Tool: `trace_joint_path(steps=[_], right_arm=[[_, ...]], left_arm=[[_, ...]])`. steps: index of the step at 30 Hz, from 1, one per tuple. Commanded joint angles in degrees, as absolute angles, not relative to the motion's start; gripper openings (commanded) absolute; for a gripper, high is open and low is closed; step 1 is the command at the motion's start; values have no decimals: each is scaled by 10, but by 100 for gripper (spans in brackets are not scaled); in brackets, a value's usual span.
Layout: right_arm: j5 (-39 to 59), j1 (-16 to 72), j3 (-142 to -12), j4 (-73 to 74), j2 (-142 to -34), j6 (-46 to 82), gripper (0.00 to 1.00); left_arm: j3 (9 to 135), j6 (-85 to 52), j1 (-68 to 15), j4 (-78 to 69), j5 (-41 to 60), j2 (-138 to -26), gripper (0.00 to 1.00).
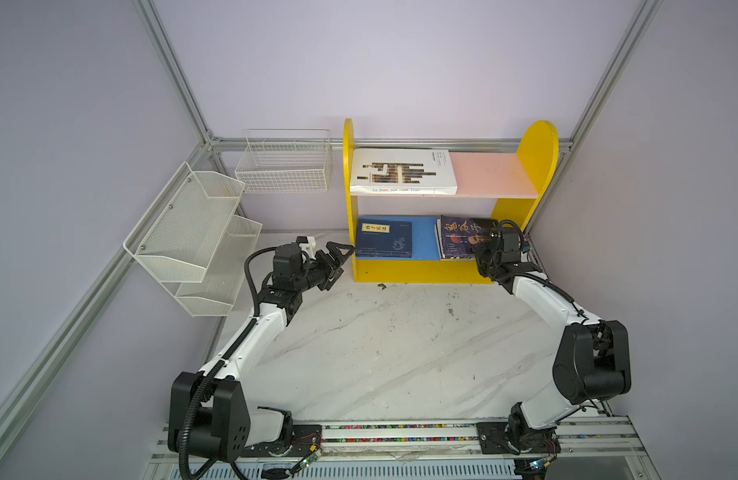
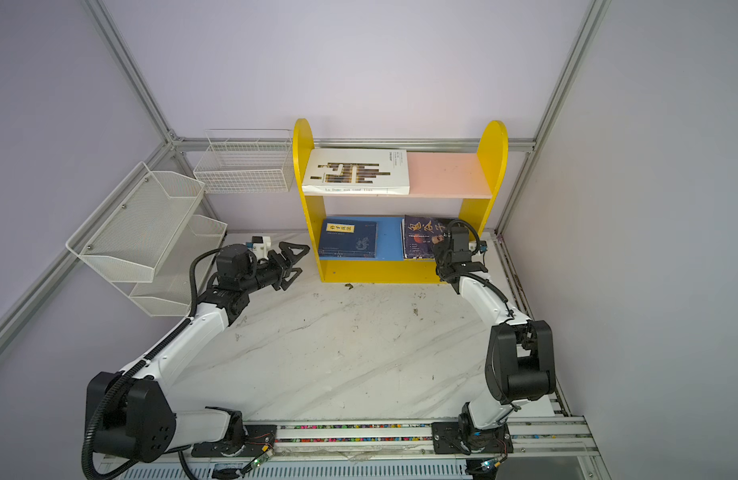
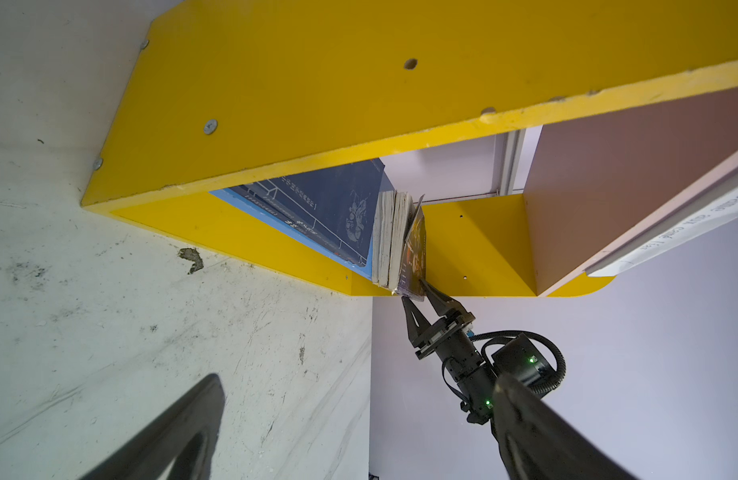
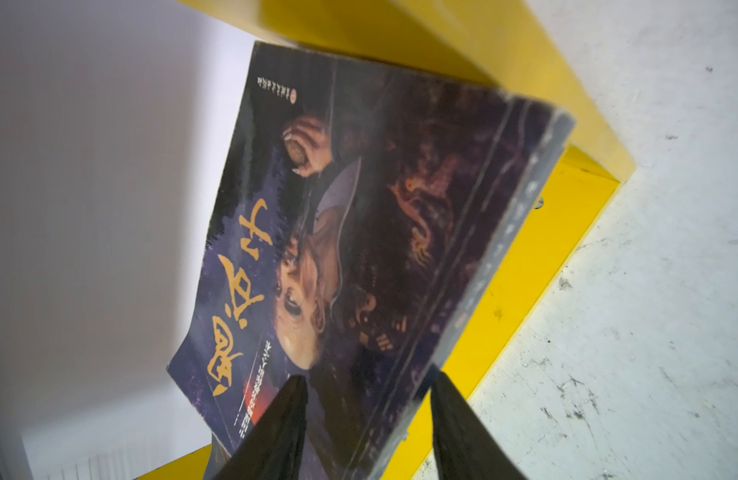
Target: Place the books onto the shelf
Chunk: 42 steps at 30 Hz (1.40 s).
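Note:
The shelf (image 1: pixel 537 166) stands at the back with yellow sides. A large white book (image 1: pixel 402 172) lies on its pink upper board (image 1: pixel 492 174). A navy book (image 1: pixel 383 239) lies on the left of the blue lower board (image 1: pixel 425 237). On the right, a dark-blue book with a face (image 1: pixel 460 235) (image 4: pixel 359 228) tops a small stack of books (image 3: pixel 386 241). My right gripper (image 3: pixel 413 291) (image 4: pixel 368 374) straddles that book's front edge, one finger over the cover and one at the spine; whether they press on it is unclear. My left gripper (image 1: pixel 347 259) (image 3: pixel 357 378) hangs wide open and empty, left of the shelf.
A white mesh rack (image 1: pixel 192 237) hangs on the left wall and a white wire basket (image 1: pixel 284 162) on the back wall beside the shelf. The marble table (image 1: pixel 400 353) spreads in front, with a small scrap (image 1: pixel 381 286) at the shelf's foot.

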State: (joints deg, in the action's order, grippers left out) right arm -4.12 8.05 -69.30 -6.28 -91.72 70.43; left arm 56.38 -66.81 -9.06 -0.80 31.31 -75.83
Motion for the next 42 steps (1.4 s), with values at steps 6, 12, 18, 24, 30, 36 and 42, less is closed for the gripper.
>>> trace_joint_path(steps=[6,12,18,24,30,36,42], right_arm=[[-62,84,-708,-61,-918,710,52],[-50,84,-718,-68,-923,694,55],[-55,84,-701,-85,-904,689,65],[-69,87,-635,-95,-811,591,82],[-195,125,-521,-151,-692,522,89],[-342,174,-448,-183,-616,474,92],[-392,176,-415,-151,-583,458,92]], left_arm=[[548,-662,-86,-29,323,-744,100],[550,-661,-86,-30,324,-750,100],[565,-612,-85,22,305,-739,100],[573,-494,-71,128,189,-705,100],[541,-358,-69,128,-9,-665,100],[448,-155,-67,-15,-226,-655,100],[291,-47,-51,-267,-248,-666,100]])
